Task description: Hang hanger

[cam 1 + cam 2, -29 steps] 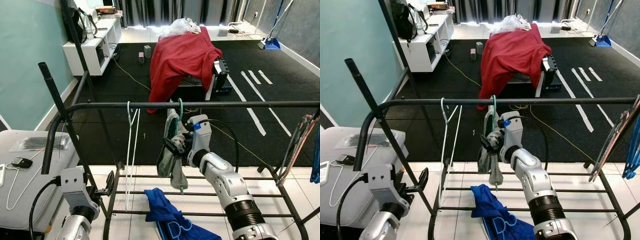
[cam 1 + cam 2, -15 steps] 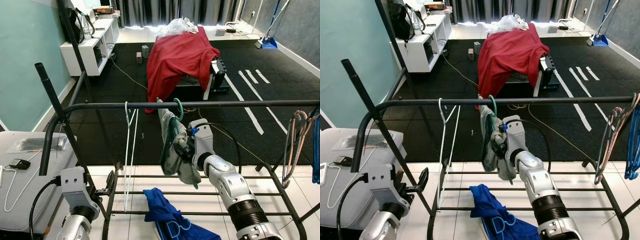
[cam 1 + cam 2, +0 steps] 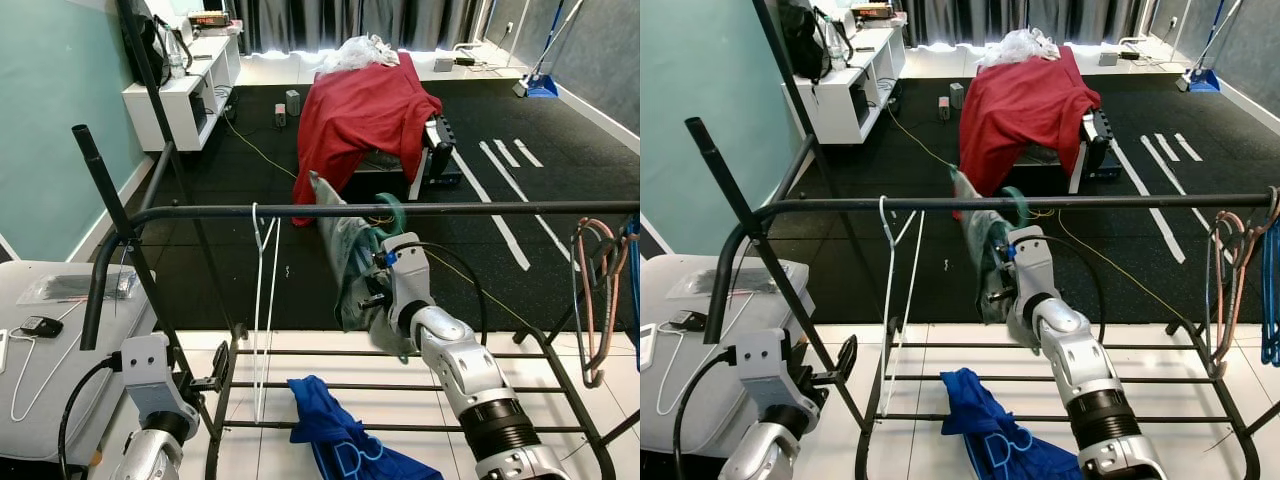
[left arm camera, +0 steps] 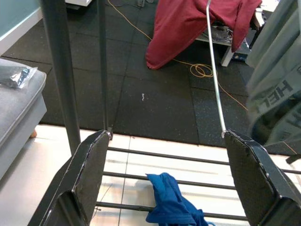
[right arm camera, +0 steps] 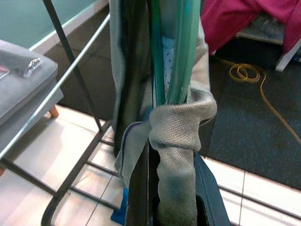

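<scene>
The right arm (image 3: 470, 375) climbs from the lower right of the frame towards the centre, silver forearm angled up and leftward, wrist cocked; the right gripper (image 3: 375, 285) sits just below mid-frame, its black fingers (image 5: 141, 188) clamped tight, pointing forward and to the left. The left arm (image 3: 155, 400) sits low in the bottom left corner, elbow bent; the left gripper (image 4: 164, 188) holds its two black fingers (image 4: 87, 174) spread wide apart, gripping nothing.

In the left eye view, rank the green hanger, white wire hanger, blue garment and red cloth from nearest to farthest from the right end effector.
1. Green hanger, held in the right end effector.
2. White wire hanger, on the rail to its left.
3. Blue garment, on the rack's lower bars.
4. Red cloth, far behind.
</scene>
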Controlling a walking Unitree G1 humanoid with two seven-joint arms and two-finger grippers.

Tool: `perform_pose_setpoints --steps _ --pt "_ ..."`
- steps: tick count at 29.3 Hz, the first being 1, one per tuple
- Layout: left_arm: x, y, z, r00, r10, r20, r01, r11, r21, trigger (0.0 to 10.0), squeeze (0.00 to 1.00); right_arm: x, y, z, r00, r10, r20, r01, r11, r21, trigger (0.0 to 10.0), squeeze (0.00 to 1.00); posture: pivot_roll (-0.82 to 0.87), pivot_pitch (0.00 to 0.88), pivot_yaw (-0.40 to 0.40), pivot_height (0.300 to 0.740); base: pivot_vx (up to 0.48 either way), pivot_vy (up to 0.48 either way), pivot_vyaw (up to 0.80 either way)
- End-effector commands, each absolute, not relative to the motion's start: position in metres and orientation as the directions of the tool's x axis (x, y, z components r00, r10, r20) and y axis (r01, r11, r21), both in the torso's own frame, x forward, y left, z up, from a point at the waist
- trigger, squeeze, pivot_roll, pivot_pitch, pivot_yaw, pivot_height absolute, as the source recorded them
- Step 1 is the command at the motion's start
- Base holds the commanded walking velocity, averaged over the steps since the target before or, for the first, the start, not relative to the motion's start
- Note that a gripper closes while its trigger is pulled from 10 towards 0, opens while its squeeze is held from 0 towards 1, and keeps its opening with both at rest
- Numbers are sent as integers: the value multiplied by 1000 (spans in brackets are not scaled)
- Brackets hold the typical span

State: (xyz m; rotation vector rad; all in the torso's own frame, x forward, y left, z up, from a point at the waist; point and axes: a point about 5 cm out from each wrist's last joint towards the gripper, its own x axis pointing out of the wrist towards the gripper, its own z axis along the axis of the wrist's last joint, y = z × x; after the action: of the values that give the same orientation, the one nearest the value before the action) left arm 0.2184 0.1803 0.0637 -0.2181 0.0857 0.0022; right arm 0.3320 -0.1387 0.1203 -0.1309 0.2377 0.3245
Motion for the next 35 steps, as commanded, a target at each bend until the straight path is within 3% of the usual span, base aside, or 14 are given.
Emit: perform_pose_setpoints --steps 1,13,19,35 --pt "217 180 60 996 -6 -94 -16 973 -229 10000 0 330 -135 124 921 319 -225 -350 930 -114 0 0 -20 0 -2 740 0 0 0" --pt "215 177 57 991 -24 -134 0 984 -179 10000 0 291 -122 104 898 361 -250 -394 915 -93 0 0 -44 0 11 740 0 0 0" --pt "215 177 54 987 -37 -154 8 983 -184 10000 0 275 -120 92 887 360 -288 -402 910 -100 0 0 -53 0 18 740 -293 0 0" --pt "217 179 54 987 -38 -159 7 982 -191 10000 0 278 -149 88 903 292 -314 -348 927 -139 0 0 -54 0 25 740 -302 0 0"
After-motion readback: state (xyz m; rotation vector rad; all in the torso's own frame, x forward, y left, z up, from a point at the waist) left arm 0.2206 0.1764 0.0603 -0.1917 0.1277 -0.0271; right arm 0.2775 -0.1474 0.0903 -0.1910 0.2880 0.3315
